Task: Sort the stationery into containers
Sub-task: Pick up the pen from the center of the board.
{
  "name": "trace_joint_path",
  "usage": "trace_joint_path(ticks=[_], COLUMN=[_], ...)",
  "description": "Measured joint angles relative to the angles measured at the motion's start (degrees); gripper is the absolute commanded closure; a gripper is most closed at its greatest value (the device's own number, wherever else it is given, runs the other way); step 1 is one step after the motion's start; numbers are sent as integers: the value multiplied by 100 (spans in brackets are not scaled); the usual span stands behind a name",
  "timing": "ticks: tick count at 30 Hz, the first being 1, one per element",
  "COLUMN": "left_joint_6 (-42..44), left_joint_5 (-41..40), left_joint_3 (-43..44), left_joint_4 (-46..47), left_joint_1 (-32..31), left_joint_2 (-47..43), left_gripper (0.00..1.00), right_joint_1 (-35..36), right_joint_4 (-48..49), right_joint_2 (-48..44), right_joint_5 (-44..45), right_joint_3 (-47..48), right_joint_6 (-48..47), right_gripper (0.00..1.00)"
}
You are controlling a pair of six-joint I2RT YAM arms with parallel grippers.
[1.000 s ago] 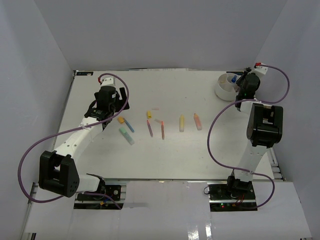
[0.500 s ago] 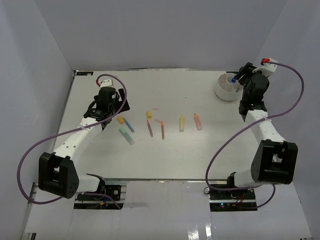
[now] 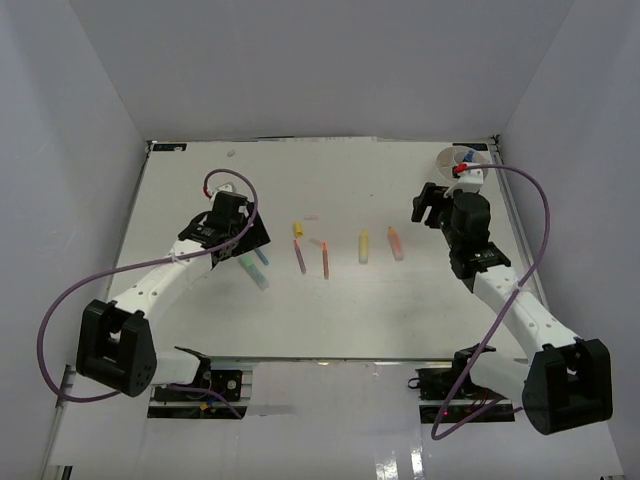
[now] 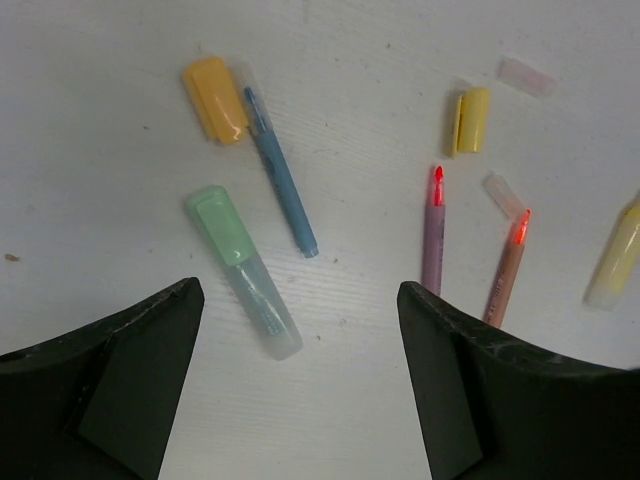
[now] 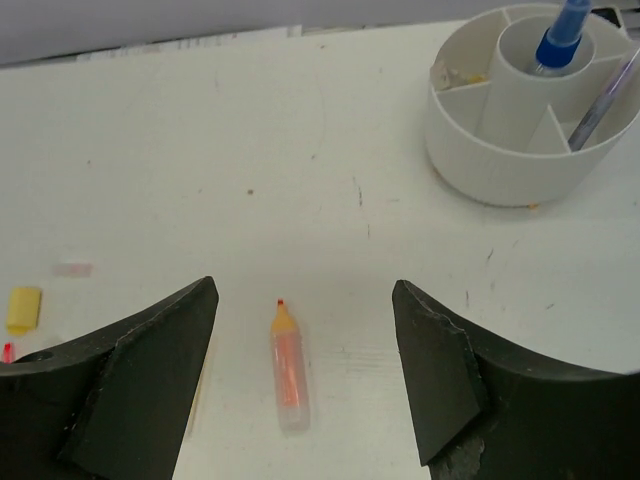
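surface (image 3: 330, 310): white, carrying all the loose stationery and the tub; scuffed with small dark specks in both wrist views.
left arm (image 3: 160, 280): reaches in over the left part of the surface, purple cable looped beside it.
right arm (image 3: 510, 300): stretches up the right side, its wrist near the tub.
tub (image 5: 520, 130): round, white, with inner dividers and a central tube; it sits ahead and to the right of the right jaws, well apart from them.
tub contents: a blue highlighter (image 5: 560, 35) stands in the central tube, a slim purple pen (image 5: 600, 100) leans in an outer compartment just right of it.
left jaws (image 4: 300, 390): spread wide with nothing between them, poised above the surface.
right jaws (image 5: 305, 390): spread wide, holding nothing, above the surface.
green highlighter (image 4: 243, 270): lies between the left jaws and just ahead, nearer the left finger, clear cap end toward the jaws.
blue pen (image 4: 280, 185): ahead of the left jaws, beside the green highlighter, lying slanted.
orange highlighter cap: farther ahead of the left jaws, touching the blue pen's far end.
purple pen with red tip (image 4: 433, 240): ahead of the left jaws' right finger, close to it.
brown pen with red tip (image 4: 507, 265): just right of the purple one, its near end hidden behind that finger.
yellow highlighter cap: farther ahead, beyond the two red-tipped pens.
yellow highlighter (image 4: 615, 255): at the right edge of the left wrist view.
orange highlighter (image 5: 288, 365): directly between the right jaws and slightly ahead, tip pointing away.
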Motion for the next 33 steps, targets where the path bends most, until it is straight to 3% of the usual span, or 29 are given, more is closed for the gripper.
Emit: trace_joint_path(ticks=[8, 18, 33], left_joint_6=[-592, -901, -1001], left_joint_5=[-330, -581, -647], left_joint_3=[426, 1008, 1110], left_joint_4=[-208, -380, -481], left_joint_1=[-337, -415, -415], left_joint_2=[957, 2055, 2728], left_gripper=[22, 34, 46], right_joint_1=[79, 79, 90], right_joint_4=[-94, -76, -48], right_joint_2=[-616, -868, -968], right_joint_5=[-306, -439, -479], right_joint_3=[-713, -820, -905], right_joint_6=[2, 2, 15], right_gripper=[22, 20, 11])
